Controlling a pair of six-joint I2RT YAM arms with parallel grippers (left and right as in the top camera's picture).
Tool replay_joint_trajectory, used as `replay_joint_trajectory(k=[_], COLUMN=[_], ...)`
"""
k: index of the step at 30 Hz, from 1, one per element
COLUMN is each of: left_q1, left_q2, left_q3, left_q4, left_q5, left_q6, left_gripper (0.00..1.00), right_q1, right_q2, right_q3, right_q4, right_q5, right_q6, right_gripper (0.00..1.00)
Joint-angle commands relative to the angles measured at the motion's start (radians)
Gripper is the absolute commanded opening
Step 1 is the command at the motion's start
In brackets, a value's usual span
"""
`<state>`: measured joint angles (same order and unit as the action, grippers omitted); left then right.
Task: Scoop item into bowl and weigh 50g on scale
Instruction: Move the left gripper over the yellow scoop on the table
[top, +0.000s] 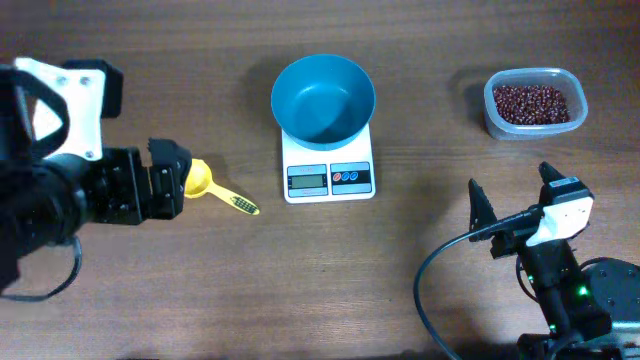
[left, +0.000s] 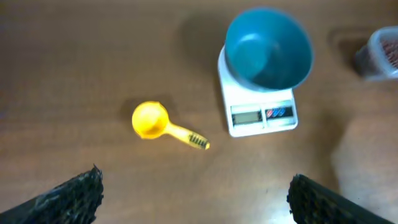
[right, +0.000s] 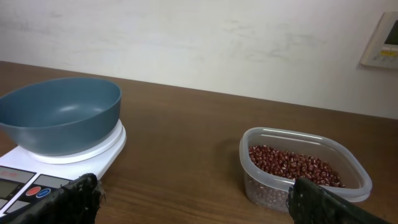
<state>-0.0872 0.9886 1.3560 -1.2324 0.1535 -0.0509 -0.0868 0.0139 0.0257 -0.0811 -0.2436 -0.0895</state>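
Beans (top: 536, 103) are sitting in the clear tub (top: 492, 118) on the desk (top: 420, 60), the teal bowl (top: 323, 97) is resting on the scale (top: 328, 178), and the fingers of the left gripper (left: 196, 186) and right gripper (right: 196, 186) are standing wide open.

Teal-blue round bowl (top: 322, 98), upright, empty, sits on the white square scale (top: 329, 178), its rim overhanging the platform. The scale lies flat mid-scene, with grey display (top: 307, 179) and three round buttons (top: 345, 177) on the edge facing me; I can't read the display. Glossy reddish-brown beans (top: 526, 103) form a loose shallow heap in a clear tub (top: 530, 131), well apart from the scale, off to my right.
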Motion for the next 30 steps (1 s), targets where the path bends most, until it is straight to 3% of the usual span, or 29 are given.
replay_joint_trajectory(k=[1, 3, 5, 6, 8, 11, 24, 30], left_q1=[0.005, 0.005, 0.005, 0.005, 0.005, 0.005, 0.005, 0.005], left_q2=[0.085, 0.171, 0.233, 0.274, 0.309, 0.325, 0.345, 0.500], left_q3=[0.015, 0.015, 0.015, 0.015, 0.011, -0.044, -0.332, -0.344], left_q4=[-0.041, -0.045, -0.049, -0.055, -0.074, -0.044, 0.304, 0.375], left_q5=[-0.042, -0.042, -0.061, -0.139, -0.224, -0.234, -0.234, -0.241], left_q6=[-0.013, -0.018, -0.114, -0.263, -0.404, -0.518, -0.521, -0.521], left_gripper=[0.99, 0.99, 0.99, 0.99, 0.99, 0.99, 0.99, 0.99], right_q1=[0.002, 0.002, 0.002, 0.002, 0.002, 0.002, 0.002, 0.002], right_q2=[-0.005, -0.005, -0.005, -0.005, -0.005, -0.005, -0.005, -0.005], right_q3=[-0.010, -0.010, -0.010, -0.010, -0.010, -0.010, -0.010, -0.010], right_q4=[0.000, 0.000, 0.000, 0.000, 0.000, 0.000, 0.000, 0.000], right_q5=[0.009, 0.009, 0.009, 0.009, 0.009, 0.009, 0.009, 0.009], right_q6=[-0.008, -0.008, -0.008, -0.008, -0.008, -0.008, -0.008, -0.008], right_gripper=[0.99, 0.99, 0.99, 0.99, 0.99, 0.99, 0.99, 0.99])
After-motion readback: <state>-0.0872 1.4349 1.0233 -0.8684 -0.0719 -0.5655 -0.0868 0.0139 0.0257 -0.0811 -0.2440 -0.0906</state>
